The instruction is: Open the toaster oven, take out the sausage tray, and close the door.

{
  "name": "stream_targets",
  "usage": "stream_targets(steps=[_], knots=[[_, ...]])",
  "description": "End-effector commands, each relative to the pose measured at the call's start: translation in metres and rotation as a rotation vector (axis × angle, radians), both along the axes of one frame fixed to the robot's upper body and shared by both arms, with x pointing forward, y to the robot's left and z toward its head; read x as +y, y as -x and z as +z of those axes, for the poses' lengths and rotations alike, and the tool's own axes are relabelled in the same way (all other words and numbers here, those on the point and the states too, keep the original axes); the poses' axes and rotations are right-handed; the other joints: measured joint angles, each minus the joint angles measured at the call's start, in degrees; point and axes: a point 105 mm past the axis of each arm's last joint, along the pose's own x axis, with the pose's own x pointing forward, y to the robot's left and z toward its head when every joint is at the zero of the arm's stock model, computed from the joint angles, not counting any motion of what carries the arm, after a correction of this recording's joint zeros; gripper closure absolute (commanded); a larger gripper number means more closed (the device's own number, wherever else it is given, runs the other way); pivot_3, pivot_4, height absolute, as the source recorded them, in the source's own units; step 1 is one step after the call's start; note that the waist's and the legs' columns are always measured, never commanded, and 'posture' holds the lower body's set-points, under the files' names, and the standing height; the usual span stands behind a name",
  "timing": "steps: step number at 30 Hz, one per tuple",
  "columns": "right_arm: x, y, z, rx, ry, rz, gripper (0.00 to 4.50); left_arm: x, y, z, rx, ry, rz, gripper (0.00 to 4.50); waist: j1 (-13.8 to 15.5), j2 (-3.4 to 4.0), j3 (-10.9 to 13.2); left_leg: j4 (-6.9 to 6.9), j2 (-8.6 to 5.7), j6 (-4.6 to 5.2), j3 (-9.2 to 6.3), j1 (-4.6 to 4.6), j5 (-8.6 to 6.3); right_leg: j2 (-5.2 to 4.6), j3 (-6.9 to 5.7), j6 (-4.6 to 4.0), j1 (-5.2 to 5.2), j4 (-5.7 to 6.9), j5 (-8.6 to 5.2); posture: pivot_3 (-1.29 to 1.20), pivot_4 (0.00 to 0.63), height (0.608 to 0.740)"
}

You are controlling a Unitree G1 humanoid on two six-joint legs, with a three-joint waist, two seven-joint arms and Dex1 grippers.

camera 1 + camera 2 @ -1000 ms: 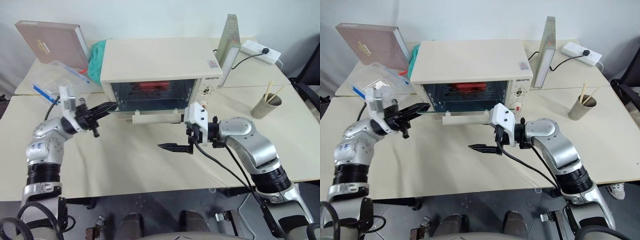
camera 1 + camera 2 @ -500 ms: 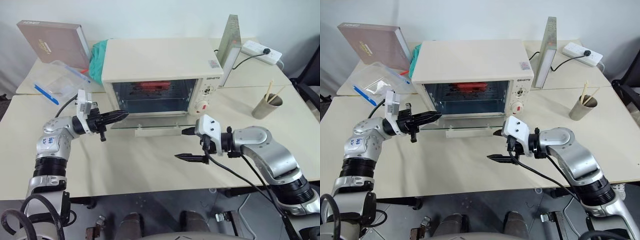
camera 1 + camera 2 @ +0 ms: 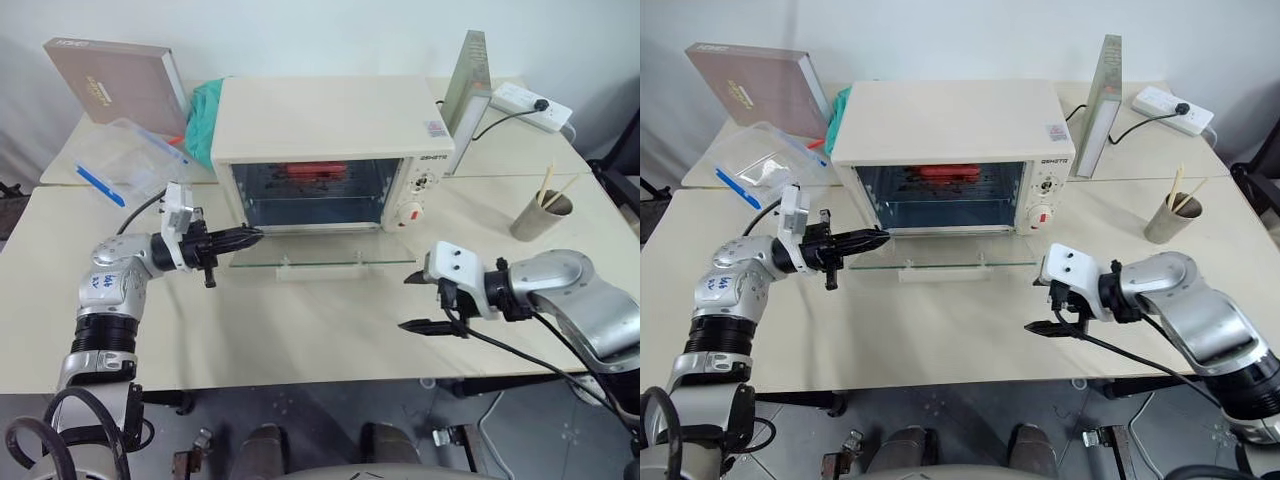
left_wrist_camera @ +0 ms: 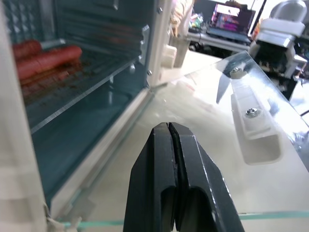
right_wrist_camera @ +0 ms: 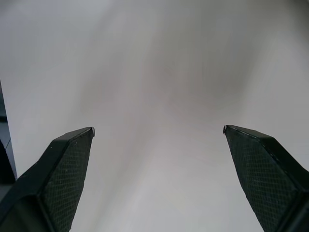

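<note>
Toaster oven (image 3: 325,140) upper centre of frame, door (image 3: 320,252) dropped partway, sausage tray (image 4: 43,63) inside on the rack. Left gripper (image 3: 255,237) pinched together at the door's left corner. Right gripper (image 3: 415,300) spread wide, lower right, over bare table (image 3: 300,330).

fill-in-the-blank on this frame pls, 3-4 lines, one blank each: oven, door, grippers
The door of the toaster oven is partly folded down, so the oven is ____.
The left gripper is ____, its tip at the door's left edge.
The right gripper is ____ over the table, holding nothing.
The sausage tray sits ____ the oven.

Missing words: open; shut; open; inside
</note>
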Motion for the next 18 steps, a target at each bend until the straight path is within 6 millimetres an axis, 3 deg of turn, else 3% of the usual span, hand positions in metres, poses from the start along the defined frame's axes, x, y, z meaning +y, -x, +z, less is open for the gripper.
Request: stream_targets(steps=[1, 5, 7, 11, 15, 18], knots=[[-0.022, 0.000, 0.017, -0.035, 0.029, -0.036, 0.00, -0.001, 0.004, 0.001, -0.017, -0.020, -0.019, 4.48, 0.06, -0.04, 0.03, 0.00, 0.00, 0.00, 0.00, -0.03, 0.00, 0.00, -0.01, 0.00, 0.00, -0.05, 0.00, 0.00, 0.150, 0.740], [-0.048, 0.001, 0.037, -0.068, 0.075, -0.066, 0.00, -0.003, 0.010, -0.007, 0.008, -0.051, -0.051, 4.48, 0.20, -0.07, 0.05, 0.11, 0.00, 0.03, 0.00, -0.08, -0.01, 0.00, -0.01, 0.00, 0.01, -0.08, 0.00, 0.00, 0.150, 0.740], [-0.051, -0.002, 0.050, -0.108, 0.056, -0.069, 0.00, -0.004, 0.012, -0.012, 0.021, -0.073, -0.063, 4.48, 0.17, -0.07, 0.05, 0.10, 0.00, 0.03, 0.00, -0.07, -0.02, 0.00, -0.01, 0.00, 0.02, -0.09, 0.00, 0.00, 0.150, 0.740], [-0.036, -0.005, 0.077, -0.174, -0.075, -0.030, 0.00, -0.006, 0.017, -0.026, 0.061, -0.142, -0.088, 4.48, -0.12, -0.06, 0.06, 0.10, 0.01, 0.03, 0.00, -0.06, -0.02, 0.01, -0.01, 0.00, 0.02, -0.07, 0.00, 0.00, 0.150, 0.740], [-0.016, -0.006, 0.091, -0.216, -0.176, 0.027, 0.00, -0.006, 0.020, -0.038, 0.089, -0.212, -0.116, 4.48, -0.01, -0.08, 0.07, 0.09, 0.02, 0.03, -0.01, -0.06, -0.02, 0.01, -0.02, 0.00, 0.02, -0.08, 0.00, 0.00, 0.150, 0.740], [0.012, -0.011, 0.100, -0.270, -0.275, 0.073, 0.00, -0.010, 0.025, -0.050, 0.106, -0.282, -0.153, 4.48, -0.01, -0.09, 0.08, 0.13, 0.01, 0.03, -0.01, -0.08, -0.02, 0.01, -0.03, 0.00, 0.02, -0.08, 0.00, 0.00, 0.150, 0.740]])
